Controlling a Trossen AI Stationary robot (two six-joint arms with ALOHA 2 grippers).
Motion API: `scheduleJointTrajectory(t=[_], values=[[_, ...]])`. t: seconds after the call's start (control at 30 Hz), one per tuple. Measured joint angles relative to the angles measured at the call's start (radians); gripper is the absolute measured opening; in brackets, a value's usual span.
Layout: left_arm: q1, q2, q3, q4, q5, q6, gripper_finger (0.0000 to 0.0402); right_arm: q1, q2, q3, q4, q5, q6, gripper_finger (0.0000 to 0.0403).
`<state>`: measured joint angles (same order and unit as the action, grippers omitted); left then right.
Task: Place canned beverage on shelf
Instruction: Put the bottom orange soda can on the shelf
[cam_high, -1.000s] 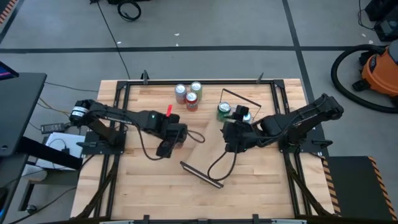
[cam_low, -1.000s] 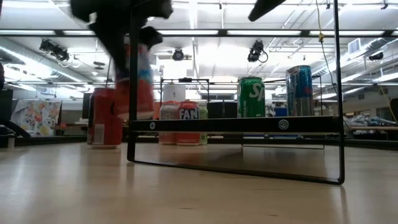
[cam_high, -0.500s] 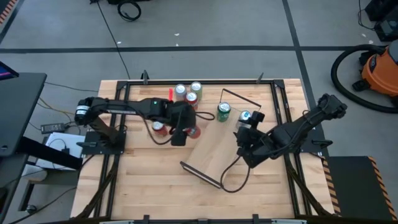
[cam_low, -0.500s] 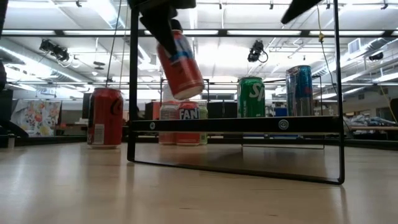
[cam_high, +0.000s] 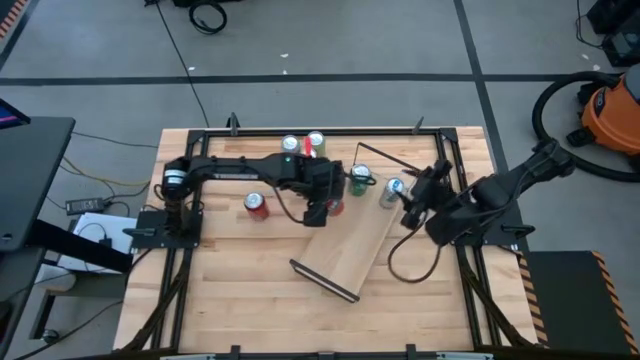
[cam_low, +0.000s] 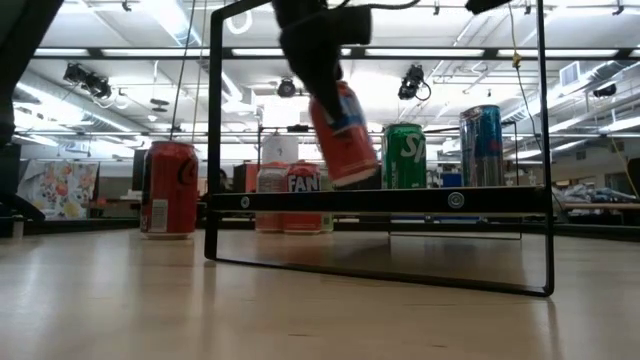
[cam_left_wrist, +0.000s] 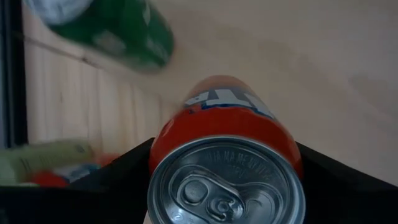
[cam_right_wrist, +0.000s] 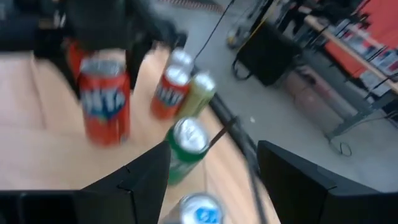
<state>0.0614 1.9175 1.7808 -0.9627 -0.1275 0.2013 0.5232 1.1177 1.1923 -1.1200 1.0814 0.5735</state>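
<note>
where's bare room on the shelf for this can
The near half of the shelf, down to its front wire frame, is bare. The far end is crowded: the green can and blue can stand there, with the left gripper holding the orange can just beside them.

One camera is looking straight down on the whole counter from well above. Another is sitting at counter height, facing level across it through the shelf frame into the room. Each wrist camera is riding close; both, like the other two, are catching the orange can, probably the same one.
</note>
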Motion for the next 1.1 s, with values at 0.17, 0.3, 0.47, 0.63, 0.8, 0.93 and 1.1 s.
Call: scheduleJointTrajectory(t=[0.17,0.3,0.47,0.63,0.8,0.93,1.1], values=[[0.004,0.059,0.098,0.0,0.055,0.017,0.0303,0.0,-0.045,0.0,0.002,0.065,0.004,0.0251],[0.007,0.128,0.206,-0.093,0.081,-0.014,0.0303,0.0,-0.039,-0.002,0.003,0.109,0.018,0.025],[0.007,0.222,0.365,-0.232,0.085,-0.03,0.0303,-0.001,-0.035,-0.069,0.003,0.161,0.013,0.025],[0.011,0.298,0.481,-0.293,0.085,-0.034,0.0303,0.003,-0.077,-0.098,-0.004,0.16,0.011,0.025],[0.02,0.349,0.527,-0.316,0.087,-0.025,0.0303,0.028,-0.124,-0.128,-0.002,0.177,0.029,0.025],[0.022,0.356,0.528,-0.337,0.081,0.014,0.0303,0.042,-0.156,-0.152,0.001,0.184,0.036,0.025],[0.019,0.356,0.528,-0.309,0.08,0.046,0.0318,0.05,-0.17,-0.154,0.013,0.186,0.044,0.025]])
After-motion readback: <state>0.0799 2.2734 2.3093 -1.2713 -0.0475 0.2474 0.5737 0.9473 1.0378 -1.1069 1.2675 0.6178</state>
